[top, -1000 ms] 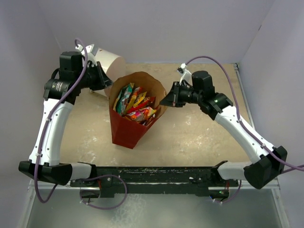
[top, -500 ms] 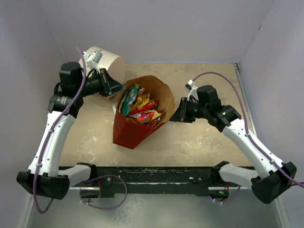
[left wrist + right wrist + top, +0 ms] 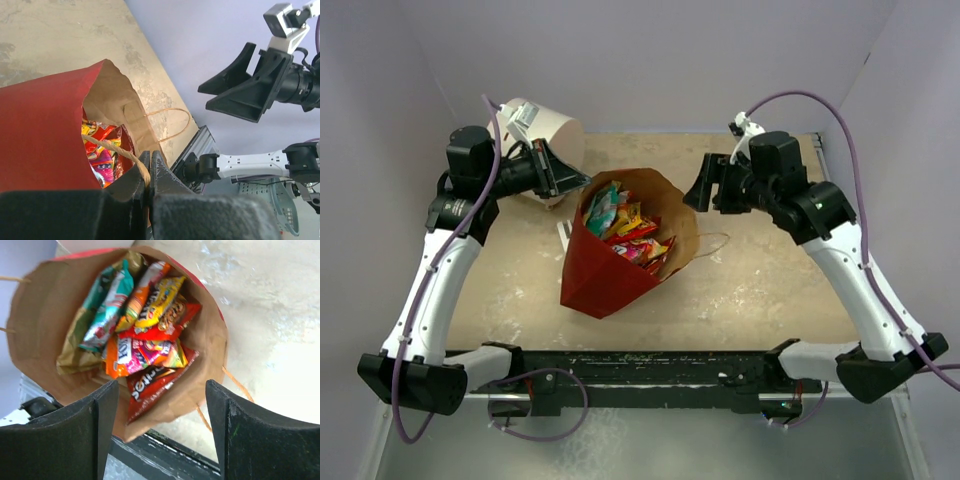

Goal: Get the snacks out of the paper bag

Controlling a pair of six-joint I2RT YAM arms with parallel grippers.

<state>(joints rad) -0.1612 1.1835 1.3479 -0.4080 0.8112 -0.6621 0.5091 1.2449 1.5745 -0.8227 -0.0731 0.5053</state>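
Observation:
The paper bag (image 3: pixel 600 280), red outside and brown inside, stands mid-table with its mouth wide open and tilted. Several bright snacks (image 3: pixel 625 225) fill it. My left gripper (image 3: pixel 575 185) is shut on the bag's near string handle (image 3: pixel 112 147), which runs taut between its jaws, and holds that rim up. My right gripper (image 3: pixel 695 190) hangs open just right of the bag's far rim and touches nothing. In the right wrist view the snacks (image 3: pixel 145 335) lie in the bag (image 3: pixel 45 305), beyond the spread fingers (image 3: pixel 100 425).
A white cylinder drum (image 3: pixel 550 135) lies behind the left gripper at the back left. The bag's other string handle (image 3: pixel 715 245) sticks out loose above the table on its right. A black rail (image 3: pixel 640 365) runs along the near edge. Walls close in on three sides.
My right gripper has opened, let go of the bag's right rim and swung up toward the back. The bag has shifted a little right. The left gripper still holds the handle.

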